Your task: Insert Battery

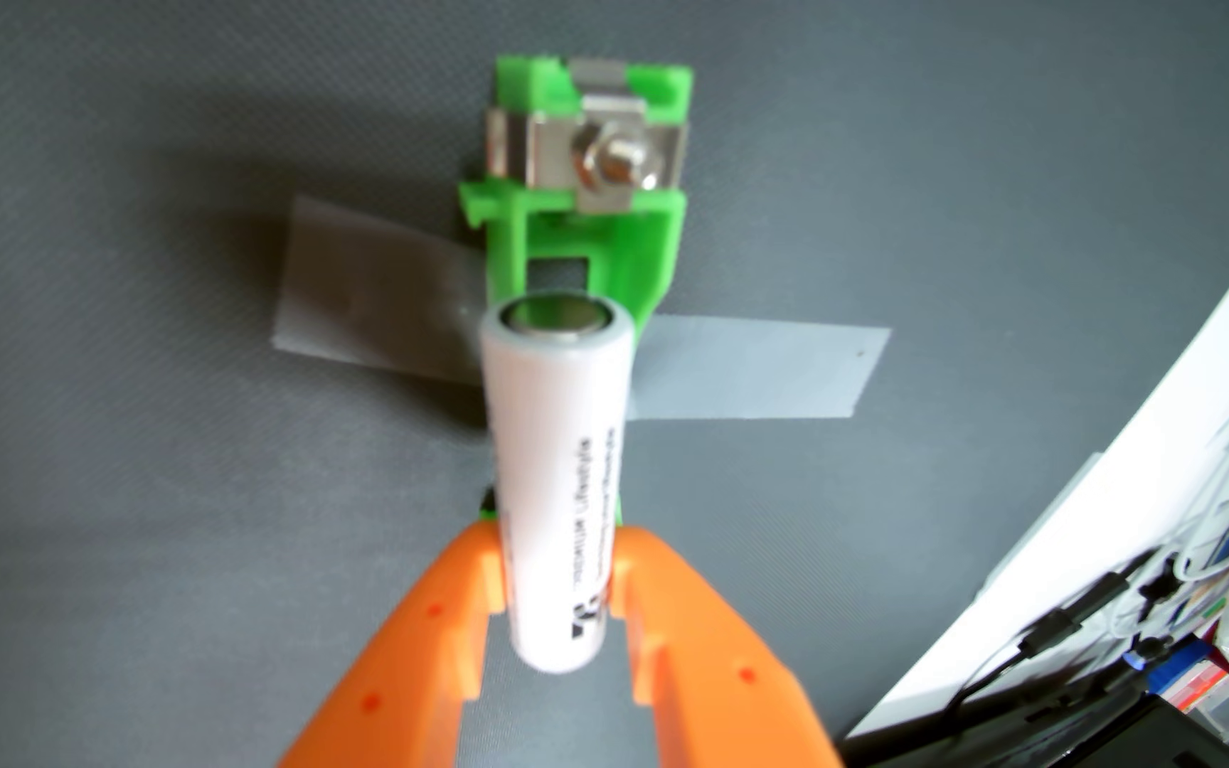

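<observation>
The orange claw [556, 591] is closed around the white battery [556, 472], held lengthwise above the green holder [582, 244] taped to the grey desk [116, 443] (metal contact at the far end). It seems roughly aligned; lower it slowly and keep it parallel.

Gray mat [116, 369] bears taped [744, 369] green holder [597, 244].

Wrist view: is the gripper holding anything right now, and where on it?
Yes. The orange gripper clamps the white battery near its close end, a finger on each side; its far end points toward the green holder.
</observation>
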Action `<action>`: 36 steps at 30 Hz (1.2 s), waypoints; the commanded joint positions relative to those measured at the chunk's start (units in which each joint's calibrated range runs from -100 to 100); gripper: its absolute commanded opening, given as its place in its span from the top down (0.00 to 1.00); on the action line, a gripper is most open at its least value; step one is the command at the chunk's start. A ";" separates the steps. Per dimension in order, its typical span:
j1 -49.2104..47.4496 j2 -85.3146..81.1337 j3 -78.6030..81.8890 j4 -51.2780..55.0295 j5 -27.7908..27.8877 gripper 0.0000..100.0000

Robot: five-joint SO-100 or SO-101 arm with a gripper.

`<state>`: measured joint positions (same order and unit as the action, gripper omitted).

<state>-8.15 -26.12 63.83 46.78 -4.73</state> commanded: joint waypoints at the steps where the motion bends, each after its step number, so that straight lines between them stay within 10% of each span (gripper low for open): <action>1: -0.11 -0.18 -2.10 0.22 0.25 0.99; 36: -0.23 -2.43 -1.29 0.98 0.14 0.82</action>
<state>-8.07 -26.21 63.83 47.03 -4.62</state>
